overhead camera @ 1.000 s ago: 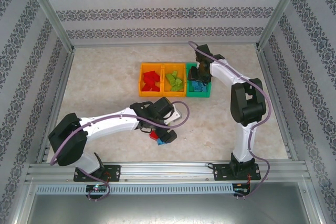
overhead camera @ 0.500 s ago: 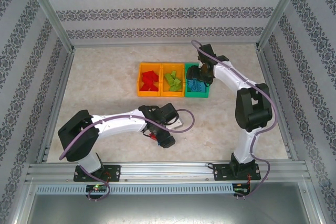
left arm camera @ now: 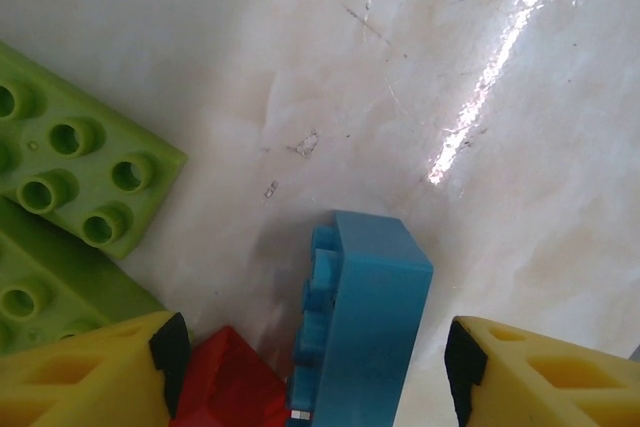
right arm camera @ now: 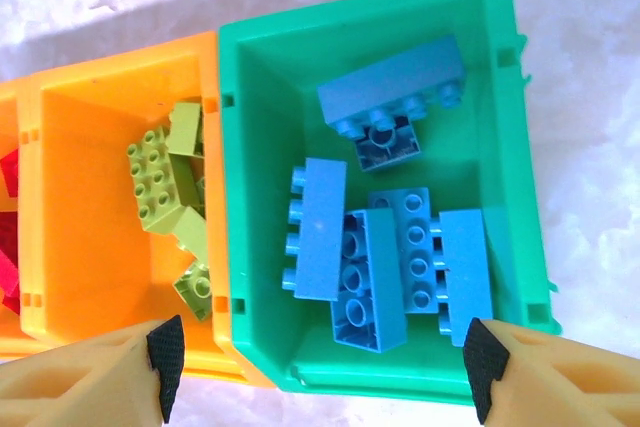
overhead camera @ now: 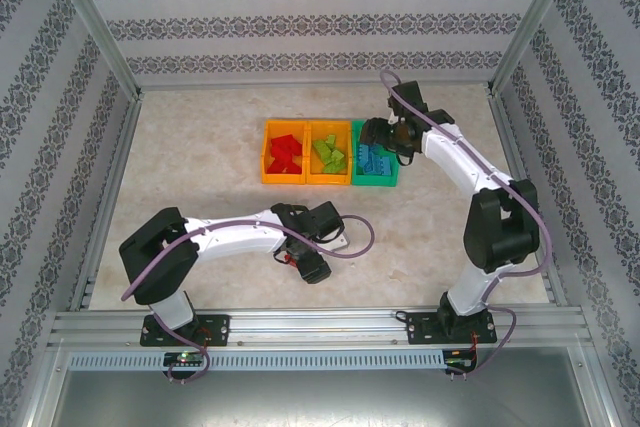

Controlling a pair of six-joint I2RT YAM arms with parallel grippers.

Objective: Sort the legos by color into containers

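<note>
My left gripper (left arm camera: pixel 318 357) (overhead camera: pixel 308 265) is open and low over the table, straddling a blue lego (left arm camera: pixel 365 327) that lies on its side between the yellow fingers (left arm camera: pixel 80 377). A red lego (left arm camera: pixel 225 387) touches it by the left finger, and two lime green legos (left arm camera: pixel 75 162) lie just left. My right gripper (right arm camera: pixel 325 362) (overhead camera: pixel 374 139) hangs open and empty above the green container (right arm camera: pixel 505 137) (overhead camera: pixel 377 179), which holds several blue legos (right arm camera: pixel 320 227). The middle orange container (right arm camera: pixel 90 217) (overhead camera: pixel 330 178) holds lime green legos (right arm camera: pixel 160 177). The left orange container (overhead camera: pixel 283 178) holds red ones (overhead camera: pixel 285 154).
The three joined bins stand at the table's middle back. Metal frame rails (overhead camera: pixel 110 147) and patterned walls enclose the pale marble table (overhead camera: pixel 200 177). The left arm (overhead camera: pixel 220 237) stretches across the near table; a purple cable (overhead camera: pixel 355 237) loops beside its wrist.
The left gripper has shifted slightly toward the near edge and now covers the loose blue and red legos. The right arm has swung rightward, its gripper staying over the green bin.
</note>
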